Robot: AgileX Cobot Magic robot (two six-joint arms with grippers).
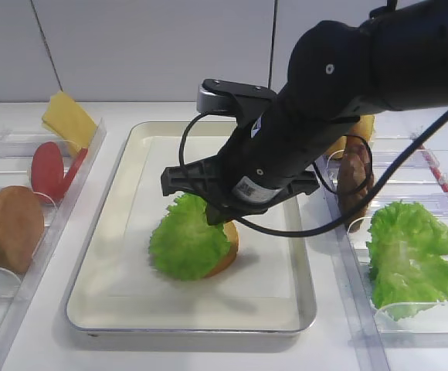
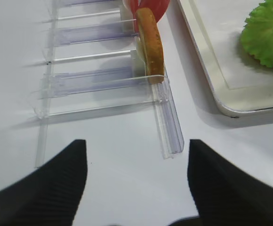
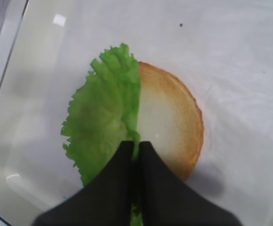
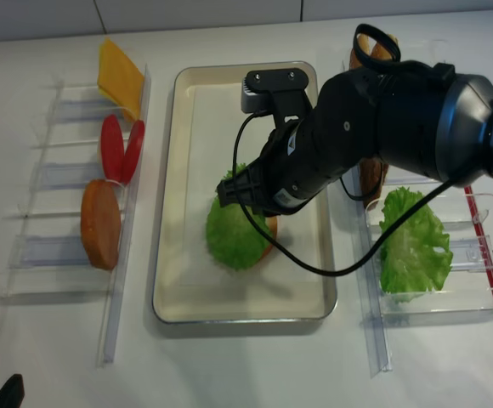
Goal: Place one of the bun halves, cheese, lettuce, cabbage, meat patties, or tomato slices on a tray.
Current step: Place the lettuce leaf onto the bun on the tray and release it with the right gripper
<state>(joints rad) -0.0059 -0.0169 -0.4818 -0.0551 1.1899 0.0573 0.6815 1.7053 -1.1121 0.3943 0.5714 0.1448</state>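
Note:
A cream tray (image 1: 127, 259) (image 4: 195, 110) lies in the middle. On it rests a bun half (image 3: 174, 117) (image 1: 230, 249) with its pale cut face up. A ruffled green lettuce leaf (image 3: 103, 122) (image 1: 184, 243) (image 4: 229, 234) covers that face's left part. My right gripper (image 3: 136, 144) (image 1: 220, 218) is shut on the leaf's edge, just above the bun. My left gripper (image 2: 136, 141) hangs open and empty over bare table, near the left holder's front end.
The left clear holder (image 2: 169, 122) carries a cheese slice (image 1: 68, 120), tomato slices (image 1: 48, 170) and a bun half (image 1: 11, 228) (image 2: 150, 42). The right holder carries meat patties (image 1: 354, 174) and a large notched green cabbage leaf (image 1: 413, 251) (image 4: 412, 242).

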